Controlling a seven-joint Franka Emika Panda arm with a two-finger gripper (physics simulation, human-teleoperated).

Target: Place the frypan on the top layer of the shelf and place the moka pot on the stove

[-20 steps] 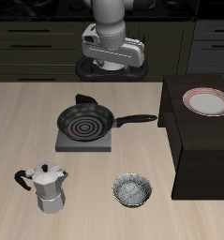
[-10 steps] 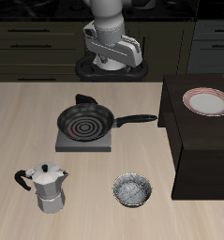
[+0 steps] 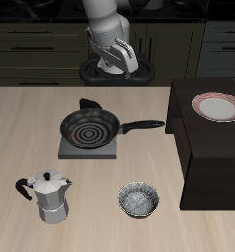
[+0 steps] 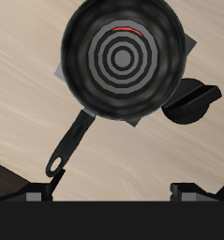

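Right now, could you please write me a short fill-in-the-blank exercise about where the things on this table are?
1. The frypan sits on the ____.
2. The white plate rests on top of the ____.
3. The moka pot stands on the table beside the small silvery ____.
4. The frypan's handle points toward the ____.

Missing words: stove; shelf; bowl; shelf

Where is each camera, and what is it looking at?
Exterior view: sits high in front of the table, looking down and toward the robot; the arm shows at the back, above the frypan on the stove, with the moka pot and shelf.
Wrist view: rides on the arm, looking straight down; the dark fingers show at the picture's edge.
Shared: both see the frypan sitting on the stove.
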